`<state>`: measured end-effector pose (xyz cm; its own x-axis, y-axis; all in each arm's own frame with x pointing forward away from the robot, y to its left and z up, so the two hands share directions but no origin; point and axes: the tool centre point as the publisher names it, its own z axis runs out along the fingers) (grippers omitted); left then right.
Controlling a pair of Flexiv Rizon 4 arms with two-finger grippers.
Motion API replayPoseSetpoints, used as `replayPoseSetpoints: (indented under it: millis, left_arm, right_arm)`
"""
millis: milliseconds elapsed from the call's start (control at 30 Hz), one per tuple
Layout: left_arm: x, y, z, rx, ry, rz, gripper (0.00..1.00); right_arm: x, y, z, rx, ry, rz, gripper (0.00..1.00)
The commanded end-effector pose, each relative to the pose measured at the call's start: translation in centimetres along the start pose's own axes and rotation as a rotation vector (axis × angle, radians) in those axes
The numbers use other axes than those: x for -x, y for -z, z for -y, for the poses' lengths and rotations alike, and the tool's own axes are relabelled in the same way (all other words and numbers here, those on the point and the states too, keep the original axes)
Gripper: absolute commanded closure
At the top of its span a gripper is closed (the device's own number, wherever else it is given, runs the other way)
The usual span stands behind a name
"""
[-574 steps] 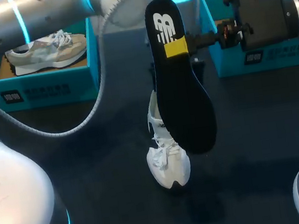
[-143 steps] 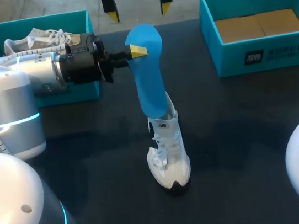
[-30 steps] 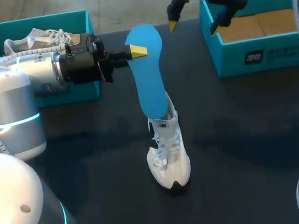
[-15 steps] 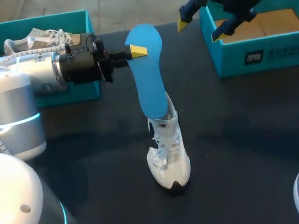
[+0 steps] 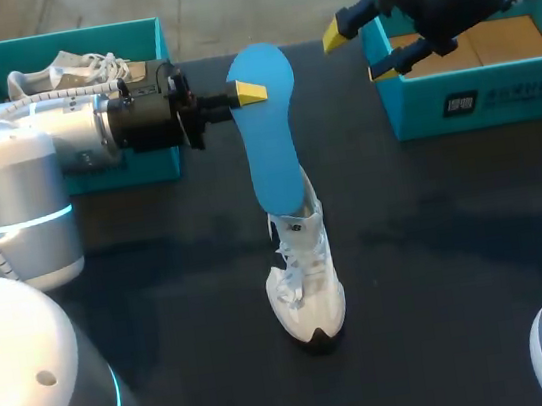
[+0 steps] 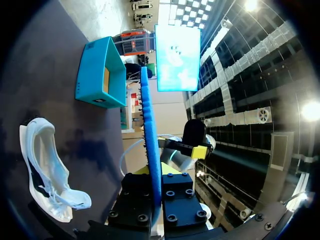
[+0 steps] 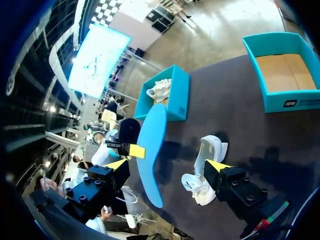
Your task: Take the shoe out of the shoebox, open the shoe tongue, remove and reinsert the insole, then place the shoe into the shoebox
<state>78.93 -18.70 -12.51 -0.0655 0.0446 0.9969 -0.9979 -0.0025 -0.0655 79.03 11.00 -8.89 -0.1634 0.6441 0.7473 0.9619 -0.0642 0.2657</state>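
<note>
left gripper pinches the far end of the blue insole, which is held in the air above the white shoe (toe toward the near edge) at the middle of the table. right gripper hovers, fingers spread, beside the left wall of the right shoebox. the left shoebox holds another shoe.

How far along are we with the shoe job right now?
Done: the shoe stands on the table, out of the empty box. In hand: the left gripper grips the blue insole, pulled out, over the shoe; the right gripper hangs open by the box. Left: reinsert the insole, box the shoe.
</note>
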Motion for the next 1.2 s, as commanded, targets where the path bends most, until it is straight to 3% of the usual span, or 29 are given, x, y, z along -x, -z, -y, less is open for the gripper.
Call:
replayPoseSetpoints:
  millis: [33,367,600,1200]
  left_arm:
    - [0.0,0.1,-0.1,-0.001,0.000,0.002,1.00]
    - [0.0,0.1,-0.1,-0.001,0.000,0.002,1.00]
    - [0.0,0.1,-0.1,-0.001,0.000,0.002,1.00]
    - [0.0,0.1,-0.1,-0.001,0.000,0.002,1.00]
  right_arm:
    - [0.4,-0.6,-0.2,0.004,-0.001,-0.097,0.00]
    - [0.5,-1.2,-0.7,-0.005,-0.005,-0.108,0.00]
    - [0.3,-1.9,-0.8,-0.026,0.009,-0.215,0.00]
    - [0.9,-3.0,-0.5,-0.086,0.015,-0.255,0.00]
